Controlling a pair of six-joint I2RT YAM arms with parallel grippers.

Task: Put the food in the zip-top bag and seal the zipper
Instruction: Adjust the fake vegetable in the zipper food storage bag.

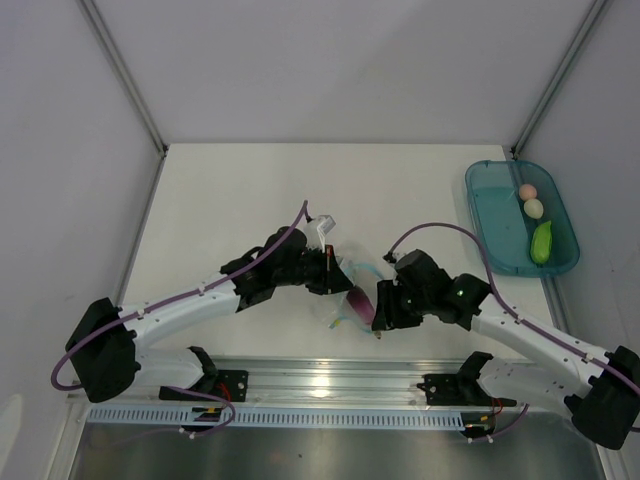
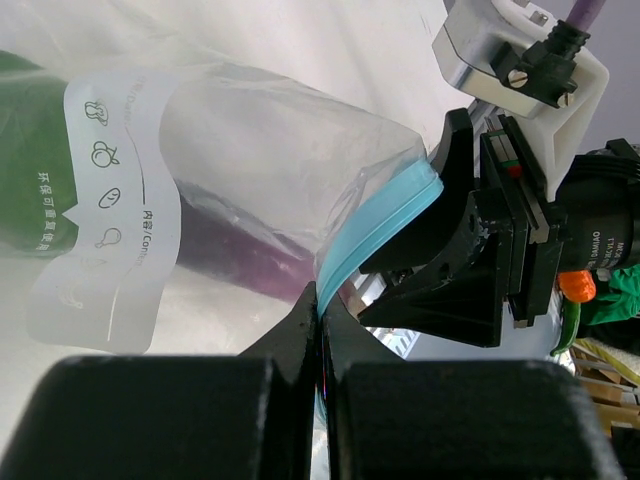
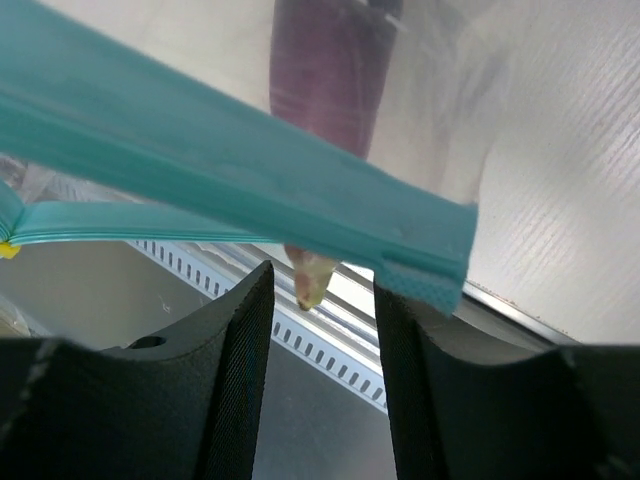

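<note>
The clear zip-top bag [image 1: 345, 290] hangs between both grippers near the table's front edge. My left gripper [image 1: 333, 272] is shut on the bag's teal zipper [image 2: 375, 235], with the strip pinched between its fingertips [image 2: 322, 305]. Through the plastic I see the green bell pepper [image 2: 30, 170] and the purple eggplant [image 2: 230, 245]. My right gripper [image 1: 381, 306] is open; the zipper [image 3: 230, 160] crosses just above its fingertips [image 3: 240, 330], and the eggplant [image 3: 330, 70] points its stem tip down between them. The pink ball [image 1: 527, 191], egg [image 1: 534, 208] and light green vegetable [image 1: 541, 243] lie in the tray.
A teal translucent oval tray [image 1: 495, 215] stands at the right edge of the table. A slotted metal rail [image 1: 330, 385] runs along the front below the grippers. Walls close in the table on the left, back and right.
</note>
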